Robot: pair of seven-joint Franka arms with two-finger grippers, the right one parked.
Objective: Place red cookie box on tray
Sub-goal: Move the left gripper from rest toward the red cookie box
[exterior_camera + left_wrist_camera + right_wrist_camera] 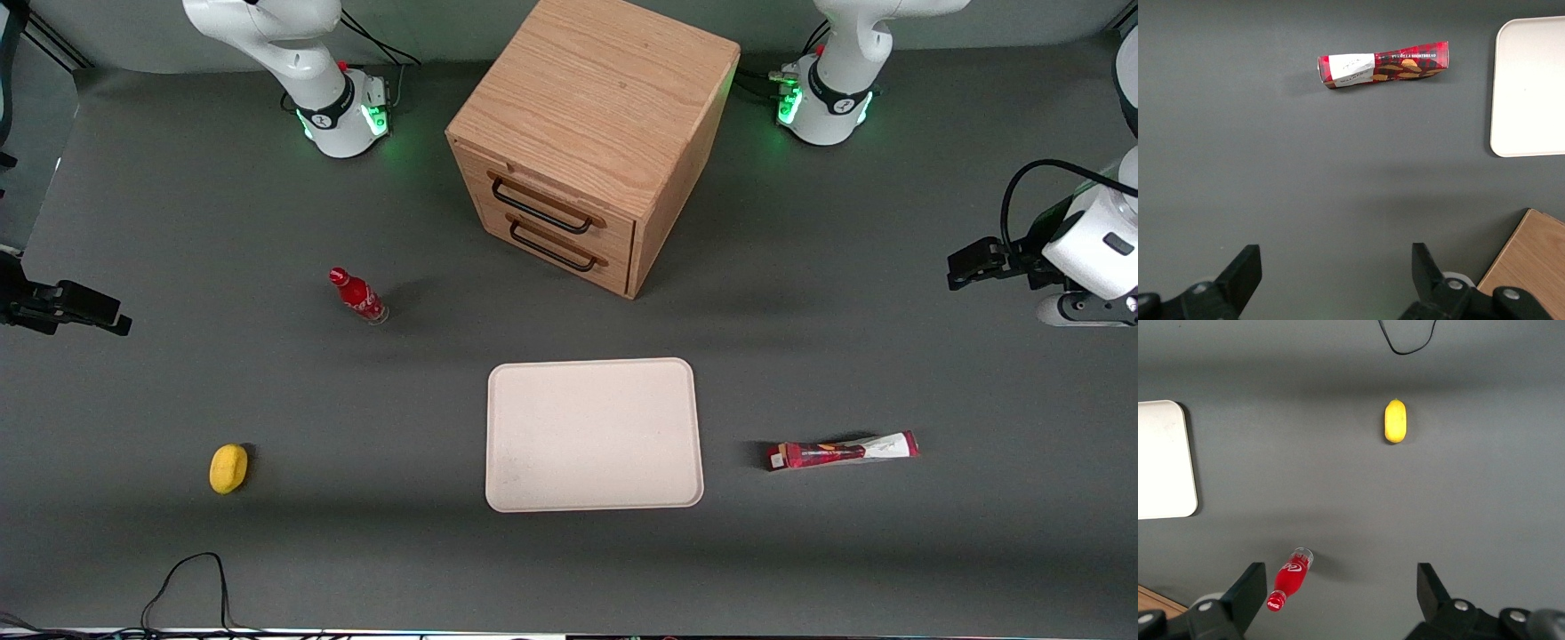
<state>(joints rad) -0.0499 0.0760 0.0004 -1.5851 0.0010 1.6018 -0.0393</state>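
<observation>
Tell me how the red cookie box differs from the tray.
The red cookie box is dark red with a white end; the tray is plain cream. The box is long and narrow, the tray broad and larger. Both lie flat on the table. The open tool hovers clear of both.

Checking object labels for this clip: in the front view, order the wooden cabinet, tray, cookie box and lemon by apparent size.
1. wooden cabinet
2. tray
3. cookie box
4. lemon
None look alike in size. The gripper hangs open above the table, toward the working arm's end.
</observation>
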